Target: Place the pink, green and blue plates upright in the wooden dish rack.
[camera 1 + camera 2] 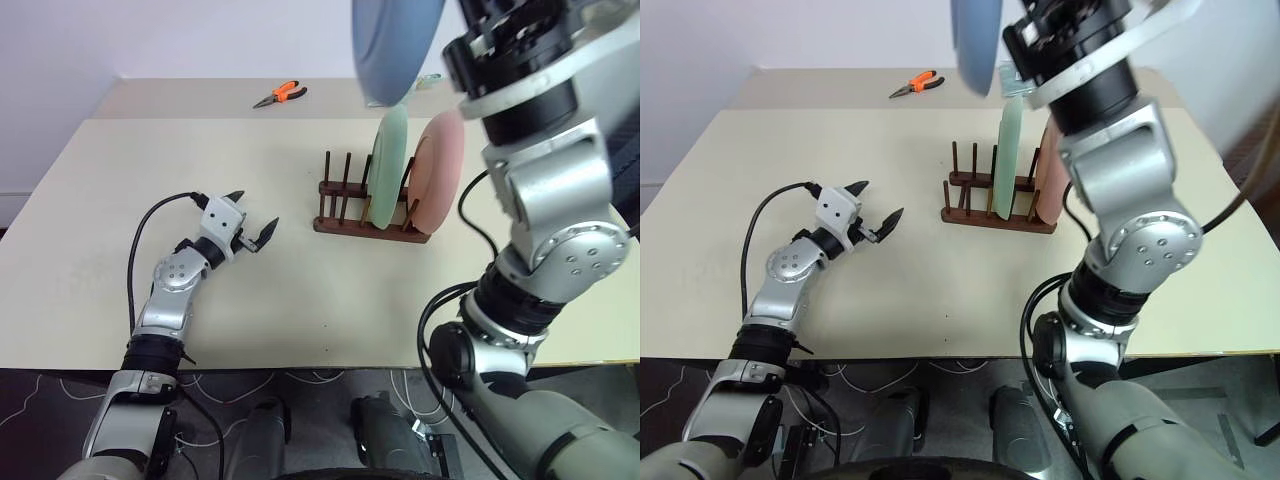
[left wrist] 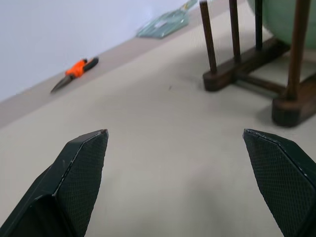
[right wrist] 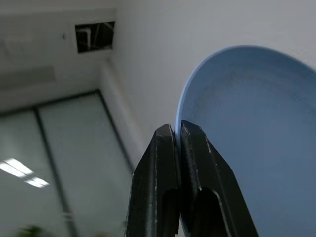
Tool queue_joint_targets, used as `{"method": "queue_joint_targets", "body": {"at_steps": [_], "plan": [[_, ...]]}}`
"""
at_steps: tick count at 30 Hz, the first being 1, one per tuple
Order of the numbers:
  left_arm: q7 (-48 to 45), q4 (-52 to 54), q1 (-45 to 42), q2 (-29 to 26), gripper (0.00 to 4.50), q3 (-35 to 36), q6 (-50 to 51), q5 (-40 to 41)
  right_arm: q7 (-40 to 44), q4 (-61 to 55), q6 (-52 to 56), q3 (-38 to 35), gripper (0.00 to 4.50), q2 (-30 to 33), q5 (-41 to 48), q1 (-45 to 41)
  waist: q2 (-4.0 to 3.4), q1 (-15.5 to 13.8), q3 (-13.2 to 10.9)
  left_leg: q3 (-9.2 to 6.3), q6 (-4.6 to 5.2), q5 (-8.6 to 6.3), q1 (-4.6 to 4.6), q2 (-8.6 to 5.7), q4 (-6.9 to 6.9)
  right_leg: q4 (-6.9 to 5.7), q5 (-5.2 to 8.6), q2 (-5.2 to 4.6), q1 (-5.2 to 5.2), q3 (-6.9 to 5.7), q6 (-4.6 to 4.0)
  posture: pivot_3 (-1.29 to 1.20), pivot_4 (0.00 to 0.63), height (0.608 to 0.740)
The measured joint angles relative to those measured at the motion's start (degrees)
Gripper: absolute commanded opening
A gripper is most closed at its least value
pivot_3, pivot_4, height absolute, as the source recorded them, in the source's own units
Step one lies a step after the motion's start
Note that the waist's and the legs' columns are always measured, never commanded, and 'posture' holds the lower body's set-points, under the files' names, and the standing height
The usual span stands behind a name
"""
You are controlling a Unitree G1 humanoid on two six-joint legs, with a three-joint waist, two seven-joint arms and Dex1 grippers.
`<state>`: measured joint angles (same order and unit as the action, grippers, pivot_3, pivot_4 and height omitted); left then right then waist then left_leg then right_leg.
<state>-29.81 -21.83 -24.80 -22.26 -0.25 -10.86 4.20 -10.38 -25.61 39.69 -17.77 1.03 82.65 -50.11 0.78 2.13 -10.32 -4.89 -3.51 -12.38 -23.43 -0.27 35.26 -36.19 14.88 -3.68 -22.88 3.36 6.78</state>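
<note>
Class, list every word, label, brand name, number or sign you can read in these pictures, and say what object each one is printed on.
None: no readable text on the blue plate, green plate, pink plate, wooden dish rack, orange-handled pliers, table or either arm.
</note>
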Motion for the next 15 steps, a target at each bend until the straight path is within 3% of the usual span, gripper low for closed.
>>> {"method": "queue_joint_targets", "body": {"at_steps": [3, 15], "plan": [[0.0, 0.6, 0.5, 0.0, 4.5, -0.1, 0.0, 0.0, -5.1, 3.9, -1.6, 2.3, 0.03, -2.8, 0.7, 1.1, 0.0, 0.2, 0.0, -0.02, 0.0, 0.0, 0.03, 0.07, -0.02, -0.08, -0.01, 0.11, -0.07, 0.0, -0.03, 0.0, 0.15, 0.74], [-10.1, 8.9, 5.0, -0.7, 4.5, -1.0, 5.1, 5.8, -9.8, 11.2, -3.0, 8.6, 0.03, -4.8, -4.4, 5.8, -0.02, 0.2, 0.0, 0.01, 0.0, 0.0, -0.01, 0.08, -0.08, -0.09, 0.0, 0.1, -0.15, 0.01, -0.04, 0.0, 0.15, 0.74]]}}
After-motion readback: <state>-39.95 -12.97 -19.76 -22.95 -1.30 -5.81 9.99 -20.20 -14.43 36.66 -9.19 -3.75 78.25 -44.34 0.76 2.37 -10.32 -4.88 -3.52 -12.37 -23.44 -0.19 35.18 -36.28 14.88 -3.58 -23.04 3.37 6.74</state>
